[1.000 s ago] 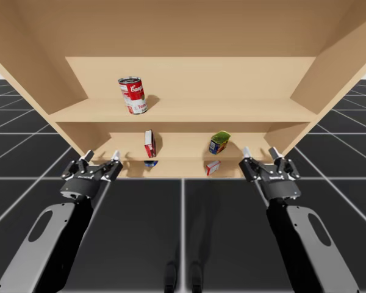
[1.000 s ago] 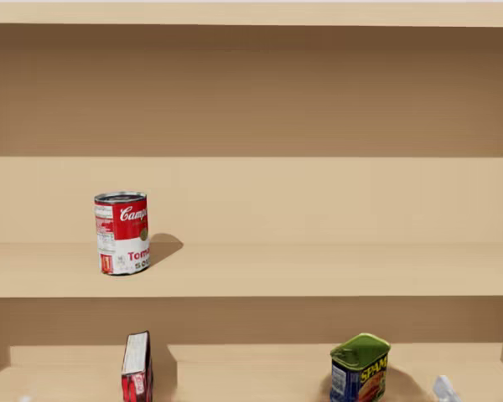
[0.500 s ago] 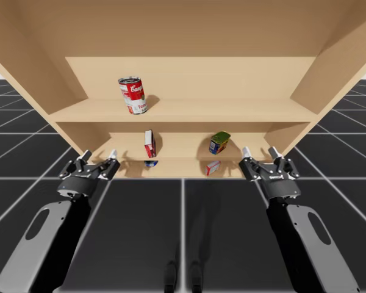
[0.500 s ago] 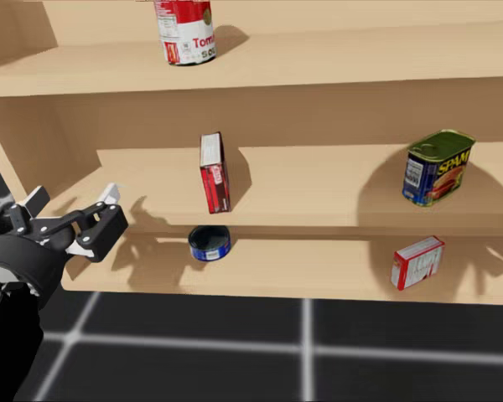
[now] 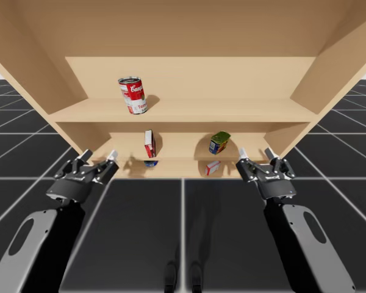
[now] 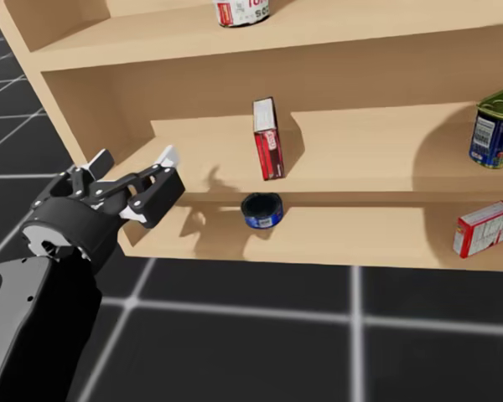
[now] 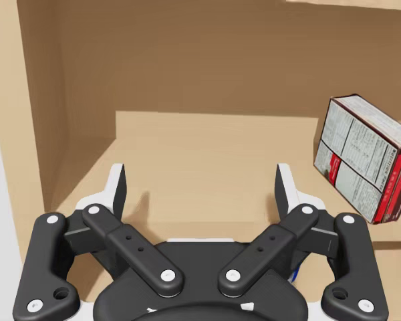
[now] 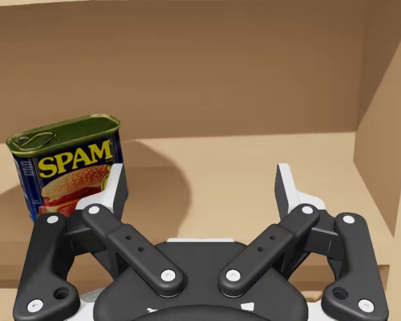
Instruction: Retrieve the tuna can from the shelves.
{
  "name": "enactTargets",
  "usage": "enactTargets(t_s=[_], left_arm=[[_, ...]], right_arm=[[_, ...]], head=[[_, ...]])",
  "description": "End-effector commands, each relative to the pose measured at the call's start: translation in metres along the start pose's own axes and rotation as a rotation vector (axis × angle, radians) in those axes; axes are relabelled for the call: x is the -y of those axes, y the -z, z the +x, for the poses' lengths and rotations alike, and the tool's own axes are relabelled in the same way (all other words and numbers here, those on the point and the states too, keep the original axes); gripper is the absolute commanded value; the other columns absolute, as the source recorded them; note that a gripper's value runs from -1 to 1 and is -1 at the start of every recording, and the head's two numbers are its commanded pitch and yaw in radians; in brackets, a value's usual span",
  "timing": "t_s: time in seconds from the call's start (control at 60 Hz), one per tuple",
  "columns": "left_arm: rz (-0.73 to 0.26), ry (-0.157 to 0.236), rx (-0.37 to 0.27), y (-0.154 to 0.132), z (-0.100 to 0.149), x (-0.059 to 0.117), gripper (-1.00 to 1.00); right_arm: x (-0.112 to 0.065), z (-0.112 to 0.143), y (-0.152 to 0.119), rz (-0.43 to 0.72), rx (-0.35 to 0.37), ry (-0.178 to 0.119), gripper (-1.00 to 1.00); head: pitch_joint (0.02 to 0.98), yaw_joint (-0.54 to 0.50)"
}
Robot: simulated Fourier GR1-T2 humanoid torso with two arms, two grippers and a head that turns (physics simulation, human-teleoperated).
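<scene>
The tuna can (image 6: 262, 210), a small flat blue tin, lies on the lowest shelf board (image 6: 360, 243), under an upright red box (image 6: 267, 138). In the high view the tuna can (image 5: 150, 163) shows as a dark blue spot below that red box (image 5: 149, 143). My left gripper (image 6: 134, 159) is open in front of the shelves, to the left of the can and apart from it. The high view shows the left gripper (image 5: 99, 155) and the right gripper (image 5: 255, 152) both open outside the shelf front. Nothing sits between the left gripper's (image 7: 200, 177) fingers or the right gripper's (image 8: 200, 177) fingers.
A red-and-white soup can (image 5: 132, 94) stands on the top shelf. A blue tin with a green lid (image 8: 67, 164) is on the middle shelf ahead of my right gripper. A small red-and-white box (image 6: 484, 228) lies on the lowest shelf. The shelf's left wall (image 6: 75, 109) is close to my left gripper.
My head has turned down and to the left, bringing the lower shelves and left gripper into view. The left arm has drifted a little left, the right gripper slightly left.
</scene>
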Motion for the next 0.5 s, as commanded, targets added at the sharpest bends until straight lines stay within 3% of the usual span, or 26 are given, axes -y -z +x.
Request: enactTargets(t_s=[0.017,0.05,0.083,0.133,0.217,0.317,0.367,0.467,0.5], left_arm=[[-0.1,-0.023,-0.033,-0.027,0.03,0.013,-1.0],[-0.118,-0.028,-0.035,-0.032,0.033,0.014,-1.0],[-0.128,-0.003,-0.055,-0.041,0.039,0.014,-1.0],[-0.166,-0.012,-0.063,-0.053,0.043,0.015,-1.0],[-0.179,0.051,-0.1,-0.071,0.041,0.019,-1.0],[-0.19,0.09,-0.141,-0.084,0.028,0.024,-1.0],[-0.187,0.091,-0.155,-0.086,0.021,0.025,-1.0],[-0.213,0.042,-0.207,-0.084,-0.005,0.029,-1.0],[-0.214,0.052,-0.217,-0.082,-0.012,0.031,-1.0]], right_arm=[[0.0,-0.002,0.0,-0.001,-0.005,0.004,-1.0],[0.0,-0.002,0.0,-0.001,-0.006,0.004,-1.0],[-0.001,-0.002,0.0,-0.001,-0.006,0.004,-1.0],[0.0,-0.002,0.0,-0.001,-0.007,0.006,-1.0],[0.0,-0.002,0.0,-0.003,-0.008,0.006,-1.0],[0.0,-0.002,-0.001,-0.005,-0.004,0.009,-1.0],[0.0,-0.002,-0.001,-0.005,-0.004,0.011,-1.0],[0.0,-0.003,-0.001,-0.006,-0.006,0.012,-1.0],[0.0,-0.003,-0.001,-0.007,-0.006,0.013,-1.0]], head=[[0.706,0.25],[0.707,0.24],[0.708,0.24],[0.708,0.24],[0.709,0.24],[0.712,0.24],[0.712,0.25],[0.71,0.24],[0.71,0.24]])
